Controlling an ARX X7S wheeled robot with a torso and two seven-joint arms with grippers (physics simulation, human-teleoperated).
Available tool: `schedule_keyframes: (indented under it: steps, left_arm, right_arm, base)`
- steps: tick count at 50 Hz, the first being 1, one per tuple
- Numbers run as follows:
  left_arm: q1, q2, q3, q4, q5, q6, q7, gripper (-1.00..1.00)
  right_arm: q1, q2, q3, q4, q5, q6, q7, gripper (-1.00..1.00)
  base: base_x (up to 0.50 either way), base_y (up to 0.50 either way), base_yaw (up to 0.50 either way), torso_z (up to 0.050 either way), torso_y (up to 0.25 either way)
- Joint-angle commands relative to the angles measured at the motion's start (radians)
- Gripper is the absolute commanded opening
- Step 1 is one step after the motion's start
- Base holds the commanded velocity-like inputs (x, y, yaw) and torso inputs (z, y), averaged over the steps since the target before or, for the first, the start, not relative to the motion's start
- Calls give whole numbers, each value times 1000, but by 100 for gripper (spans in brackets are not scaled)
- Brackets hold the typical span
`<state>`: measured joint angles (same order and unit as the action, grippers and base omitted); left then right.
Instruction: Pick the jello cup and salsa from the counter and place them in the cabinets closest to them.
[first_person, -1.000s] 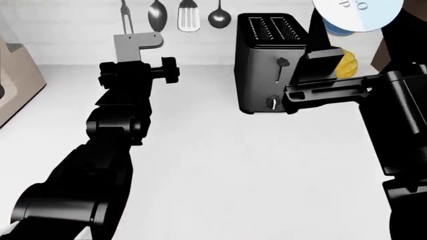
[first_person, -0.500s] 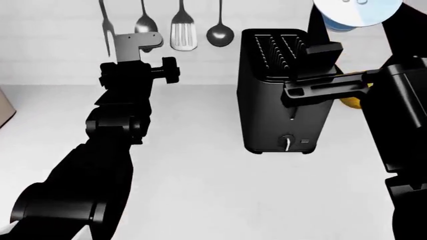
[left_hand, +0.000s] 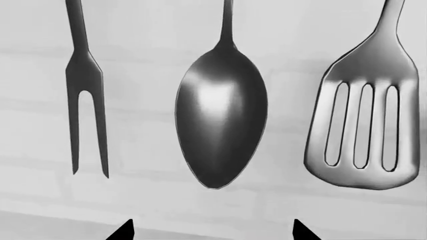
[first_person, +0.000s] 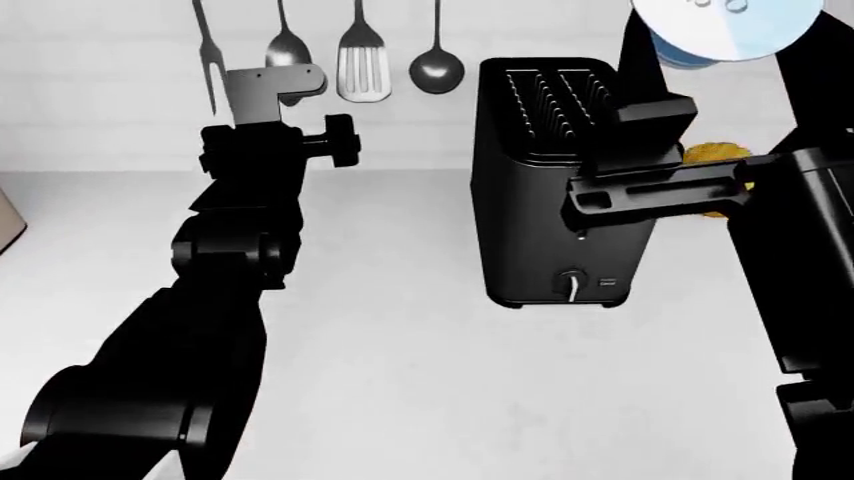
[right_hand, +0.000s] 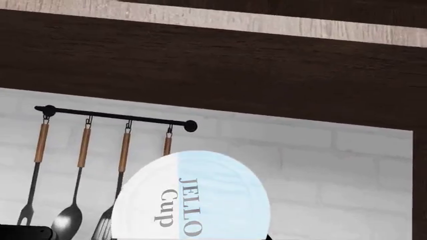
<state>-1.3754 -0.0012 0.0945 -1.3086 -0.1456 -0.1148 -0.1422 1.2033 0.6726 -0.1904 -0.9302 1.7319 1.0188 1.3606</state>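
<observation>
Nearest us we note the bare counter (first_person: 427, 400) under both arms, then the toaster (first_person: 554, 180), the left gripper (left_hand: 212, 231) spread open and empty before the hanging spoon (left_hand: 221, 120), and the jello cup (right_hand: 191, 197) raised by the right gripper, whose grip we cannot confirm.

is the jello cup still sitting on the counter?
No. The jello cup is up in the air at the right gripper, well above the toaster and the white counter.
</observation>
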Motion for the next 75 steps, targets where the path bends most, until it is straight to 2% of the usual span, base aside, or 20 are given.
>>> schedule_keyframes:
  steps: [1,6,8,19,27,30,33,34,38,44,55,62,66,70,75]
  left_arm:
    - [1,0,0,0,-1,3,4,100]
    - [0,0,1,0,-2,3,3,100]
    - [0,0,3,0,-3,4,3,100]
    - [1,0,1,0,1,6,5,100]
    - [1,0,10,0,-5,7,3,100]
    - [1,0,8,0,-4,6,2,100]
    - [1,0,12,0,-5,6,1,100]
    - [1,0,12,0,-6,6,0,100]
    - [1,0,14,0,-8,7,0,100]
    - [0,0,15,0,-8,5,-1,100]
    - [1,0,27,0,-10,0,-16,100]
    - [0,0,33,0,-12,-4,-24,100]
    - [0,0,14,0,-4,-3,-22,100]
    - [0,0,13,0,-2,-3,-24,100]
    - [3,0,15,0,-2,-2,-23,100]
  right_arm:
    - [107,65,-86,-53,136,-95,209,-100]
    - [240,237,-331,-116,59,-362,210,-100]
    - [303,279,-391,-117,46,-419,210,-100]
    - [520,394,-479,-117,85,-525,210,-100]
    - [790,471,-625,-117,160,-616,210,-100]
    - [935,487,-766,-117,163,-676,210,-100]
    - [1150,484,-996,-117,166,-765,210,-100]
    - [1152,478,-996,-117,168,-761,210,-100]
    - [1153,444,-925,-92,209,-696,210,-100]
    - [1153,287,-805,68,267,-542,210,-100]
    - [1152,50,-683,438,375,-308,209,-100]
    - [1153,-86,-523,701,364,-59,210,-100]
    - [1153,-160,-484,896,402,36,210,-100]
    - [1153,-270,-390,1119,307,209,210,-100]
    - [1153,-476,-38,1377,8,550,210,-100]
  base:
    - [0,0,0,0,0]
    - [0,0,0,0,0]
    - [0,0,0,0,0]
    - [0,0,0,0,0]
    - [0,0,0,0,0]
    - [0,0,0,0,0]
    - [0,0,0,0,0]
    - [0,0,0,0,0]
    - [0,0,0,0,0]
    - [0,0,0,0,0]
    - [0,0,0,0,0]
    - [0,0,0,0,0]
    - [0,0,0,0,0]
    - [0,0,0,0,0]
    - [0,0,0,0,0]
